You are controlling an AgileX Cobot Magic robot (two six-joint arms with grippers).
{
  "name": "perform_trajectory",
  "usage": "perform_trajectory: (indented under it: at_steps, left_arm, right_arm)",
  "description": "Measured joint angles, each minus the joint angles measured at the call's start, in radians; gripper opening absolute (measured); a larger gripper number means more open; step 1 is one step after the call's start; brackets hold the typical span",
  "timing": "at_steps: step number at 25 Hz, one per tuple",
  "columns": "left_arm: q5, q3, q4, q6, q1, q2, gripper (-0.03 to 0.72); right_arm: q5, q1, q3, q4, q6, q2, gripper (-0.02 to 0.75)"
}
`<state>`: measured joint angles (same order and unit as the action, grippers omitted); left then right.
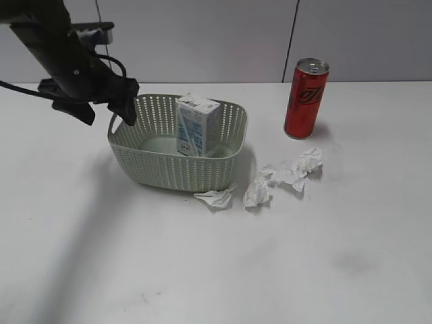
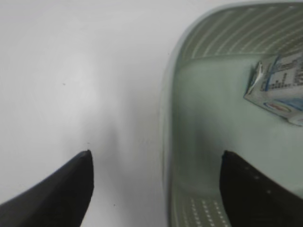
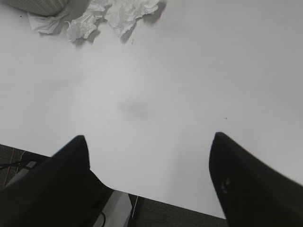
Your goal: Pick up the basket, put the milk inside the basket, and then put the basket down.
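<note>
The pale green basket (image 1: 169, 177) rests on the white table. The white-and-blue milk carton (image 1: 197, 125) stands upright inside it, toward the back. My left gripper (image 1: 108, 111) is open at the basket's left end. In the left wrist view, the left gripper (image 2: 156, 152) straddles the basket's rim (image 2: 166, 118), one finger outside and one over the inside, with the milk (image 2: 279, 85) further in. My right gripper (image 3: 149, 135) is open and empty over the table's front edge. It is out of the exterior view. A corner of the basket (image 3: 38, 4) shows far ahead of it.
A red soda can (image 1: 306, 98) stands at the back right. Crumpled white tissues (image 1: 283, 174) lie right of the basket, one (image 1: 216, 197) against its front corner; they also show in the right wrist view (image 3: 118, 12). A grey wall runs behind the table.
</note>
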<state>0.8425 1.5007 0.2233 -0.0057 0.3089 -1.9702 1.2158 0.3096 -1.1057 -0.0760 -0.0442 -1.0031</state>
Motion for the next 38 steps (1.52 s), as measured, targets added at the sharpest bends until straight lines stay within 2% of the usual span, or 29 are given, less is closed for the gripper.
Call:
perform_trajectory:
  at_steps: [4, 10, 13, 19, 22, 29, 34, 38]
  left_arm:
    - [0.075, 0.000, -0.048, 0.000, 0.000, 0.113, 0.621]
    - [0.287, 0.001, -0.131, 0.000, 0.000, 0.284, 0.620]
    - [0.358, 0.001, -0.145, 0.000, 0.000, 0.354, 0.615]
    - [0.371, -0.035, -0.154, 0.000, 0.001, 0.494, 0.601]
    - [0.372, -0.127, -0.155, 0.000, 0.001, 0.592, 0.594]
    - [0.374, -0.491, -0.159, 0.000, 0.002, 0.895, 0.589]
    - [0.328, -0.733, -0.170, 0.000, 0.002, 1.137, 0.589]
    - [0.297, -0.881, -0.174, 0.015, 0.002, 1.323, 0.589]
  right_arm:
    - [0.000, 0.000, 0.001, 0.000, 0.000, 0.006, 0.594]
    - [0.000, 0.000, 0.038, 0.000, 0.000, 0.115, 0.624]
    - [0.000, 0.000, 0.096, 0.000, 0.000, 0.198, 0.627]
    - [0.000, 0.000, 0.261, 0.000, 0.000, 0.396, 0.629]
    - [-0.006, 0.000, 0.357, 0.000, 0.000, 0.484, 0.629]
    - [-0.045, 0.000, 0.538, 0.001, 0.000, 0.605, 0.622]
    - [-0.125, 0.000, 0.577, 0.010, 0.000, 0.617, 0.608]
    - [-0.165, 0.000, 0.599, 0.018, 0.000, 0.617, 0.596]
